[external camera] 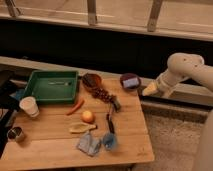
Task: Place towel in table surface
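Observation:
The towel point(88, 144) is a crumpled grey-blue cloth lying on the wooden table point(55, 147) near its front edge, right of centre. My gripper point(148, 91) hangs off the table's right side, level with the back right corner, at the end of the white arm point(182, 70). It is well away from the towel and nothing shows in it.
A green tray point(51, 86) sits at the back left. A white cup point(28, 106) and a metal cup point(16, 133) stand at the left. A carrot point(76, 106), an orange point(88, 116), a banana point(81, 128), a dark bowl point(130, 81) and a blue object point(110, 141) next to the towel lie around.

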You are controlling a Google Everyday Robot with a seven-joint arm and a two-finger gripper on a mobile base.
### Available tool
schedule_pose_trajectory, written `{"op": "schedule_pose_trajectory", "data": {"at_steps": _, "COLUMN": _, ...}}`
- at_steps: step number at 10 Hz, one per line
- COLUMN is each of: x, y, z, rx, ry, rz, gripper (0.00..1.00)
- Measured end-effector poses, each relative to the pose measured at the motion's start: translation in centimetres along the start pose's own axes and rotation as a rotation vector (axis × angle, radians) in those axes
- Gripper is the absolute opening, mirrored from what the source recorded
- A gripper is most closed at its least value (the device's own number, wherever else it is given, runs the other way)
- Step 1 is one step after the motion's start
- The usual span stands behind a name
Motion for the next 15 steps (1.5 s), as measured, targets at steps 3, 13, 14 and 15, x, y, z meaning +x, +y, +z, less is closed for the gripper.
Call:
{"op": "schedule_pose_trajectory", "data": {"at_steps": 3, "x": 0.0, "y": 0.0, "z": 0.0, "rx": 0.0, "ry": 0.0, "rz": 0.0, "gripper": 0.8}}
{"op": "schedule_pose_trajectory", "data": {"at_steps": 13, "x": 0.7, "y": 2.6, "z": 1.8, "rx": 0.014, "ry": 0.029, "rz": -0.09, "gripper": 0.8}}
{"op": "schedule_pose_trajectory", "data": {"at_steps": 14, "x": 0.8, "y": 4.0, "z": 2.3, "rx": 0.012, "ry": 0.034, "rz": -0.124, "gripper": 0.8}}
{"op": "schedule_pose_trajectory", "data": {"at_steps": 15, "x": 0.9, "y": 6.7, "z": 3.2, "rx": -0.001, "ry": 0.045, "rz": -0.179, "gripper": 0.8}}
